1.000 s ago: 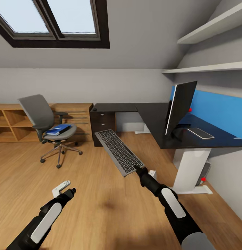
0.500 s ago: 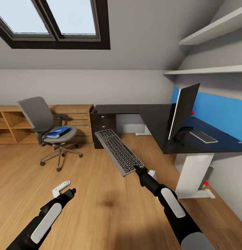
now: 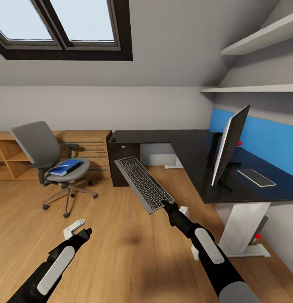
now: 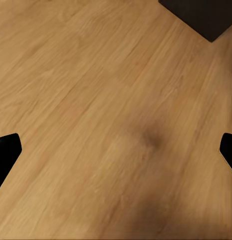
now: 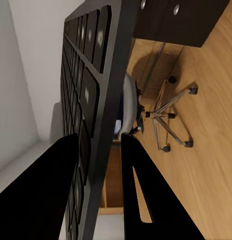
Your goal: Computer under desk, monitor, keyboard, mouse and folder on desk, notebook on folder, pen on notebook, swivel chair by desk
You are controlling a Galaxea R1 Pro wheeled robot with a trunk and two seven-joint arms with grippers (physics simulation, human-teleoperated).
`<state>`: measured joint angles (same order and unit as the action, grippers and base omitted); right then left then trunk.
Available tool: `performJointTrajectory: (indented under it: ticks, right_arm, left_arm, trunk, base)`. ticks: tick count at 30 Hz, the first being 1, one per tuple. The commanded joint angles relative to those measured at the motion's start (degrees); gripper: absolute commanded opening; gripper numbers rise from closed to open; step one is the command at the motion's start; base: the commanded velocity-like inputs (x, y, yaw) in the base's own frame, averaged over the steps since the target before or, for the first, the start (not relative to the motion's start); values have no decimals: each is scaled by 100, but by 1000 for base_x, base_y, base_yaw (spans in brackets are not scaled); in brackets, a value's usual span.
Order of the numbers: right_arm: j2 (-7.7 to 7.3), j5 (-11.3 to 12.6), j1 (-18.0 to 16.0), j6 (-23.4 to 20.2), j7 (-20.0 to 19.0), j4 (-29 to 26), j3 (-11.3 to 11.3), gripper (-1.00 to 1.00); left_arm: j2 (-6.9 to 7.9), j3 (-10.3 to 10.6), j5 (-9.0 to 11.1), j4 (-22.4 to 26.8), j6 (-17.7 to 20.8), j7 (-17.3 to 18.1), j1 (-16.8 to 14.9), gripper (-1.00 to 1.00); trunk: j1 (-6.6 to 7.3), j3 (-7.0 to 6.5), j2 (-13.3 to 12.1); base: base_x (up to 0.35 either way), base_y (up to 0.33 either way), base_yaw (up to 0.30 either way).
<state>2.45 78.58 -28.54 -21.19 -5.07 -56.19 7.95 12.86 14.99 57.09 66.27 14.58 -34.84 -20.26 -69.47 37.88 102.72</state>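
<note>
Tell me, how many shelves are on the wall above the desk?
2. The upper shelf runs along the sloped wall; the lower shelf sits just above the blue panel behind the desk.

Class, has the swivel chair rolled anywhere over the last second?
No. The swivel chair stands at the same spot before the wooden chest; the whole view shifted, so the camera moved.

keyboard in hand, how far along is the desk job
Done: monitor stands on the desk. In hand: right gripper holds the keyboard over the floor. Left: folder lies on the chair; chair stands off from the desk; left gripper is open.
</note>
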Motion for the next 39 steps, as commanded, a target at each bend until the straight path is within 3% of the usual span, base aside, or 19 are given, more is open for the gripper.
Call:
performJointTrajectory:
  ticks: [1,16,29,39]
  right_arm:
    - [1,28,-3,-17,-2,-4,-4,-100]
    - [-8,32,-2,-34,6,-20,13,-100]
    - [-8,26,-2,-34,6,-15,9,-100]
    - [-32,25,-2,-34,0,-6,-4,-100]
  left_arm:
    - [6,16,29,8,6,-41,-4,100]
    - [4,14,71,8,-10,-67,-4,100]
    - [3,21,37,8,-8,-67,-4,100]
    - [-2,92,8,16,-16,-69,-4,100]
  trunk:
    - [20,-12,-39]
    - [349,-282,-641]
    - [635,-515,-1162]
    - [854,-695,-1563]
  base:
    - [324,0,0]
    - [78,14,0]
    - [1,298,0]
    - [3,38,0]
